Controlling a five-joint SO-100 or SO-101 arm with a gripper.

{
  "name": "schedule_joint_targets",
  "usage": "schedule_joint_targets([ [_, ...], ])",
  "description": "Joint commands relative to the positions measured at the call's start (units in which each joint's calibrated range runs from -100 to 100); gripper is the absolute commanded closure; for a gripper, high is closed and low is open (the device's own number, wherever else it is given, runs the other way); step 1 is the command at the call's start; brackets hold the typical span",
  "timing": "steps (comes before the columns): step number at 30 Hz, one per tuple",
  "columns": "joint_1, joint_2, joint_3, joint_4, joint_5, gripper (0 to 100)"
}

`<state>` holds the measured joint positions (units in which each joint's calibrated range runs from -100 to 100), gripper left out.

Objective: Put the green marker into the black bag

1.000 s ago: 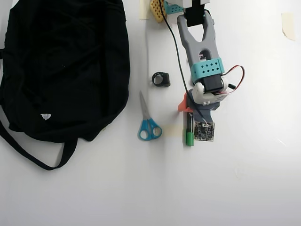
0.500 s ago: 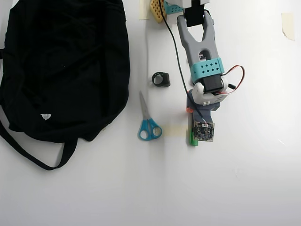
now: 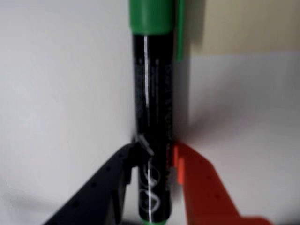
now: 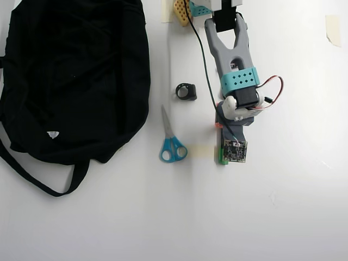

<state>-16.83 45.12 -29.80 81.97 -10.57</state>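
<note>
In the wrist view the green marker [image 3: 152, 93] runs straight up the frame, with a black barrel, white markings and its green cap at the top. My gripper [image 3: 154, 152] is shut on the lower barrel, the black jaw on the left and the orange jaw on the right. In the overhead view the gripper [image 4: 224, 142] is right of centre, and only a green sliver of the marker [image 4: 222, 158] shows beside the wrist camera board. The black bag [image 4: 76, 70] lies far left, well apart from the gripper. Whether the marker touches the table cannot be told.
Blue-handled scissors [image 4: 171, 142] lie between the bag and the gripper. A small black object [image 4: 186, 91] sits above them. The bag's strap [image 4: 32, 174] loops out at lower left. Tape pieces [image 4: 333, 30] are stuck at upper right. The white table stretches bare below and right.
</note>
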Motion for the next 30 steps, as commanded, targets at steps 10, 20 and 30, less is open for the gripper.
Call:
schedule_joint_targets([
  [10, 0.1, -1.6, -19.2, 17.2, 0.4, 98],
  [20, 0.3, -7.4, -18.1, 17.6, 0.5, 98],
  [30, 0.4, -25.5, 4.9, 17.6, 0.1, 98],
])
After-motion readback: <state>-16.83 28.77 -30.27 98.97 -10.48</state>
